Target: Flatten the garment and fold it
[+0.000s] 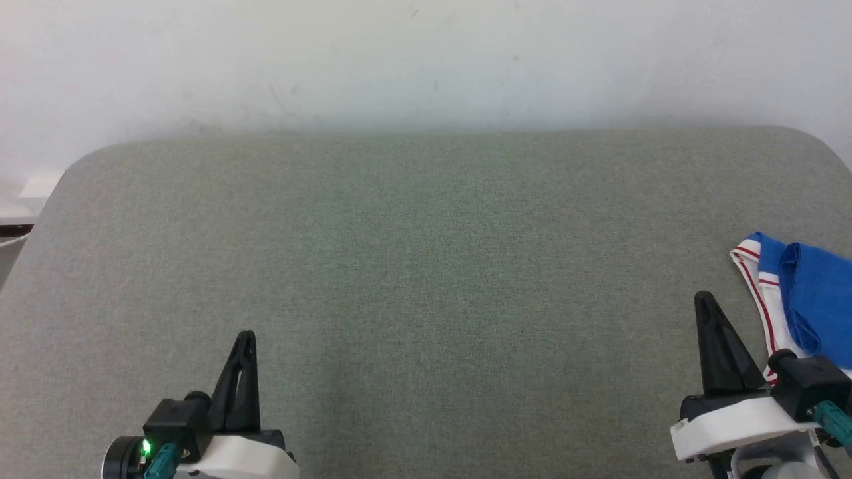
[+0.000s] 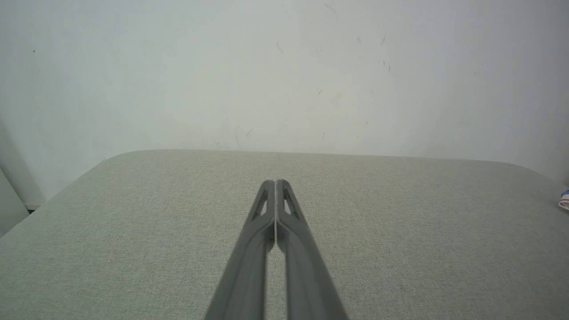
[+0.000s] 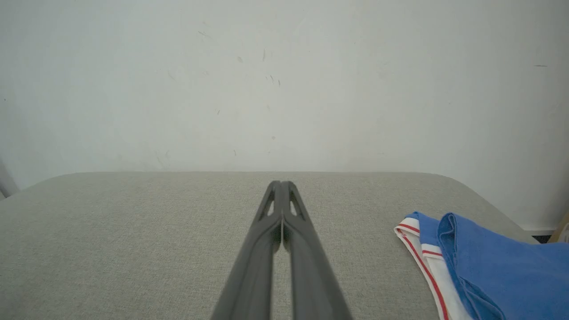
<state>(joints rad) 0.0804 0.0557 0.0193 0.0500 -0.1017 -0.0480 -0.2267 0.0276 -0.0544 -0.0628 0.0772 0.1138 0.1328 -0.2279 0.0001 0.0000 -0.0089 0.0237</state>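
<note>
While the jaws of the left gripper [image 1: 245, 338] are clenched tip to tip on nothing, those of the right gripper [image 1: 703, 299] are pressed together the same way, also empty. Both sit over the near part of the grey fabric desk [image 1: 426, 266], well apart from each other, fingers pointing toward the pale wall [image 1: 426, 60] behind it. The garment [image 1: 817, 293] lies bunched at the desk's right edge, just beside the right gripper and clear of its tips. A blue fold lies on top, with white fabric with red stripes along its left side.
</note>
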